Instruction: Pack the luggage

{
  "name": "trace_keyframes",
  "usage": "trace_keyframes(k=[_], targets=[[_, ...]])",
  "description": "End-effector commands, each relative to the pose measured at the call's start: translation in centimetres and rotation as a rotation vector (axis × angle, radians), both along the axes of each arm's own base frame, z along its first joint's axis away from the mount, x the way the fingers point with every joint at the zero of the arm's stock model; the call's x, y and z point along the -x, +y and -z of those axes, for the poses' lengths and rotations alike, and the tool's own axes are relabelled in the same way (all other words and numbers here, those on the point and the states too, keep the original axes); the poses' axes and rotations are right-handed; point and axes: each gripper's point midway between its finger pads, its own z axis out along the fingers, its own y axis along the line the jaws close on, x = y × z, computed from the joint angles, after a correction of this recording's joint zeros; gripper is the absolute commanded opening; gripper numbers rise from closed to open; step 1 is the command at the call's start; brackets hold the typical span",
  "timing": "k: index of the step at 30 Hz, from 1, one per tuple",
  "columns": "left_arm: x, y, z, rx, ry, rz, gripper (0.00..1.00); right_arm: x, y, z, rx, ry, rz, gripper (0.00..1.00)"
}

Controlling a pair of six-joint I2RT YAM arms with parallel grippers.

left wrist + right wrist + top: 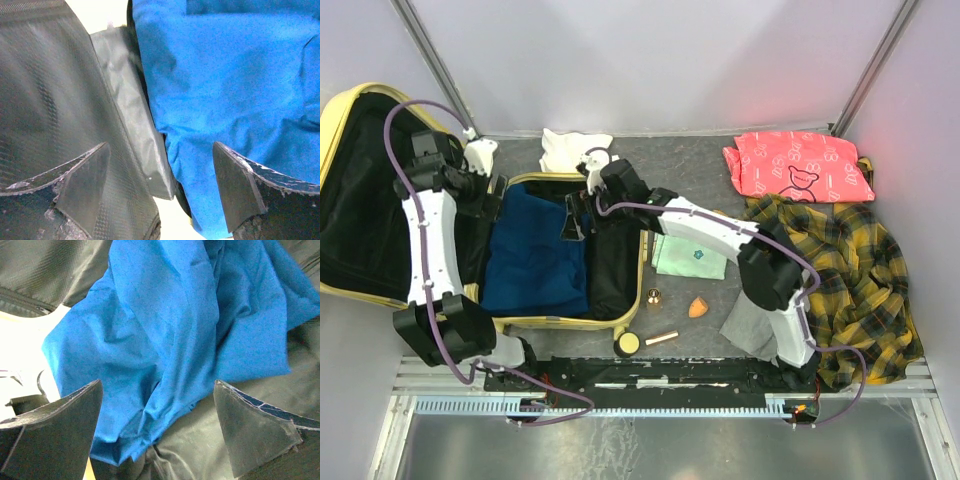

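Note:
The luggage [570,322], a pale yellow hard-shell suitcase with black lining, lies open, its lid [334,120] thrown back to the left. A blue garment [535,255] lies spread in its base. My left gripper [492,200] hangs open over the garment's left edge; in the left wrist view its fingers [85,175] straddle the blue garment [225,75] and the black lining [50,100], holding nothing. My right gripper [578,215] stands open over the garment's right edge. In the right wrist view the blue garment [165,325] lies loose and crumpled between the spread jaws.
Right of the suitcase lie a mint green cloth [688,255], a small gold bottle [653,297], an orange sponge [697,308], a round compact [627,343] and a gold tube [661,338]. A white cloth [570,150], a pink shirt [795,165], a yellow plaid shirt [840,270] and a grey cloth [750,325] lie around.

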Motion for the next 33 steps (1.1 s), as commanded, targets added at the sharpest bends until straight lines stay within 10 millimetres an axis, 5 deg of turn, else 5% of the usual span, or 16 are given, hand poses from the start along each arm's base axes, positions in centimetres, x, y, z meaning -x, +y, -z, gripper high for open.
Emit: trace_keyframes(k=[1,7,11,16,20,29,33], targets=[[-2.3,-2.3,-1.5,0.148,-0.020,0.076,0.87,-0.3,-2.1,-4.1,-0.041,-0.246,-0.117,0.98],[-5.8,-2.9,0.7,0.256,-0.008,0.068,0.79,1.4,-1.9,-5.1,-0.034,-0.391,-0.227,0.93],[-7.2,-3.9,2.8,0.315,0.019,0.075,0.66,4.0,-0.3,-4.2,-0.042,-0.400,-0.316,0.80],[-9.0,-3.2,6.3,0.295,0.037,-0.013,0.48,7.1,1.8,0.4,0.035,-0.428,-0.422,0.68],[-10.5,-1.0,9.8,0.230,0.055,-0.114,0.38,7.8,2.4,5.5,0.150,-0.467,-0.487,0.77],[-12.4,1.2,13.7,0.161,0.088,-0.189,0.46,7.0,1.9,11.7,0.302,-0.476,-0.515,0.88],[-12.3,1.1,12.2,0.158,0.077,-0.167,0.63,7.4,2.3,9.3,0.268,-0.489,-0.509,0.91]])
